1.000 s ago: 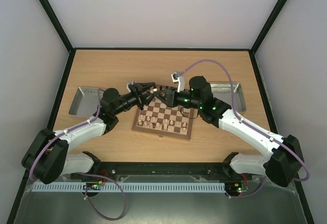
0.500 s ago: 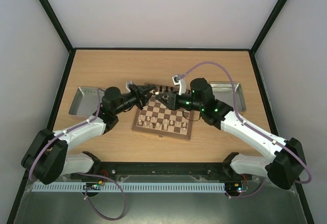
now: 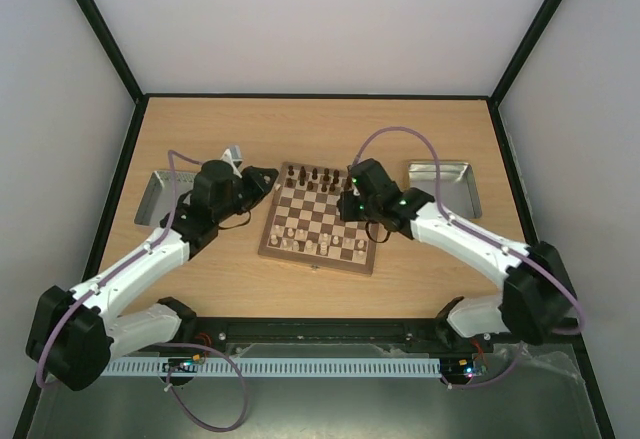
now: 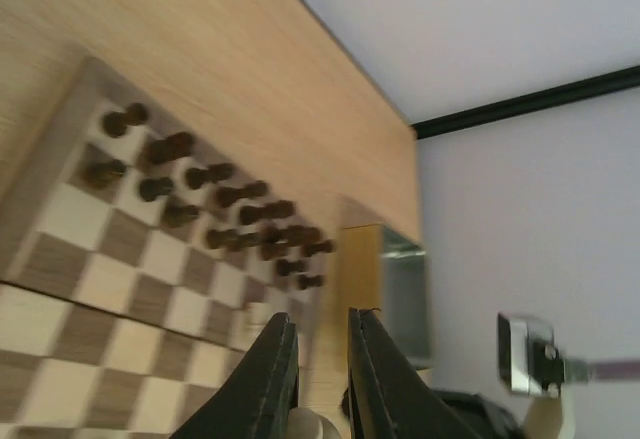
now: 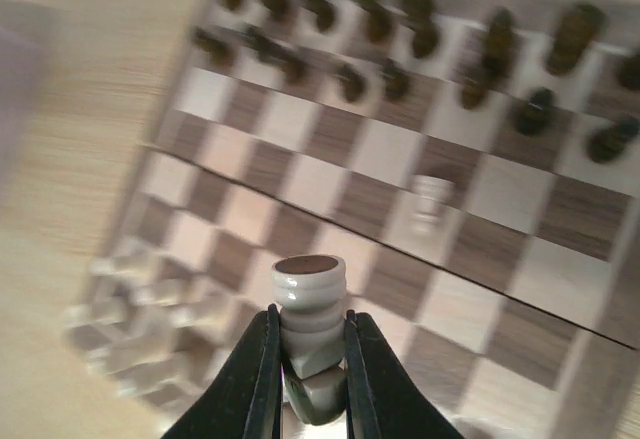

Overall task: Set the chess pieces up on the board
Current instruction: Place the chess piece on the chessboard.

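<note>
Arms parted from their meeting over the far rows; both pincers closed.
Left gripper [image 3: 262,176] had drawn its jaws together and backed off, with the board [image 3: 318,262] now to its right. Whether the pale shape low between its fingers was a piece, I could not tell. Right gripper [image 5: 310,314] clamped a cream piece [image 5: 310,299] of ringed, turned wood with a flat dark end, above checkered squares just beneath it. Dark pieces [image 5: 400,19] were ranked beyond its tips. Placement judged next.
</note>
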